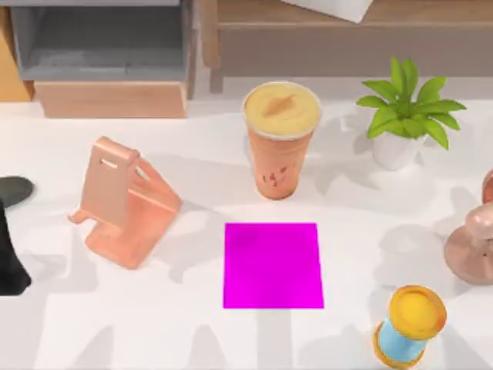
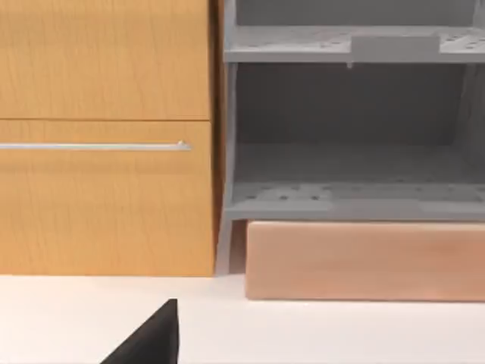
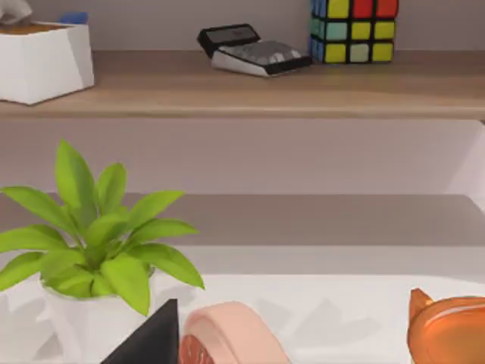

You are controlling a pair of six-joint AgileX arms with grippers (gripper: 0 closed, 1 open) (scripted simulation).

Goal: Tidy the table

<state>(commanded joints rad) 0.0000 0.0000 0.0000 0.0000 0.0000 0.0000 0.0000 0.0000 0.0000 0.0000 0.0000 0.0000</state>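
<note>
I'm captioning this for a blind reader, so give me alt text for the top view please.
A white table seen from above holds a magenta square mat at its centre, with a pink phone stand to the left and a lidded orange drink cup behind the mat. A potted green plant stands at the back right, a yellow-and-blue cylinder at the front right.

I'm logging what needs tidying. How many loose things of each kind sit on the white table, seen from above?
Phone stand: 1
Drink cup: 1
Potted plant: 1
Magenta mat: 1
Yellow-and-blue spool-shaped thing: 1
Pink thing cut off at the table's right edge: 1
Dark grey oval thing at the table's left edge: 1
Total: 7
</note>
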